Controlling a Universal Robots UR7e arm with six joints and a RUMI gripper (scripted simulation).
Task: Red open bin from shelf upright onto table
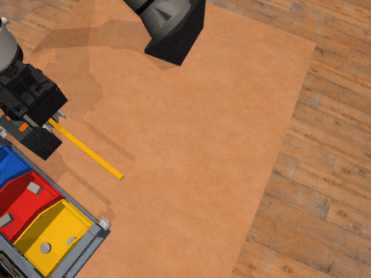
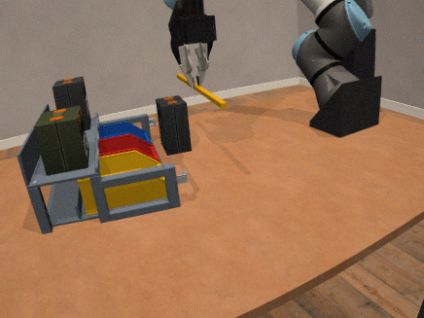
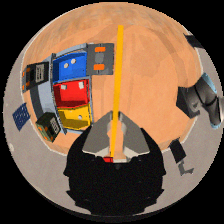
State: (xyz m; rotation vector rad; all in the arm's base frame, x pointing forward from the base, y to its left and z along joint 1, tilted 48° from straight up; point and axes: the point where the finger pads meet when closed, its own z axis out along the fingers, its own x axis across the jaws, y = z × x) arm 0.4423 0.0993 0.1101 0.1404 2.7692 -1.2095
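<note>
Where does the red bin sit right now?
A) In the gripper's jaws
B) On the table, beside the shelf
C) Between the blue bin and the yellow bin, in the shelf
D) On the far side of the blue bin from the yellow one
C: the red bin lies in the shelf, with the blue bin on one side and the yellow bin on the other.

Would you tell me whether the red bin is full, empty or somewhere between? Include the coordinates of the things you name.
Partly filled: in the red bin (image 1: 31,207) (image 2: 127,145) (image 3: 71,94), two small grey parts (image 1: 34,188) (image 3: 63,87) show, with bare red floor around them.
</note>
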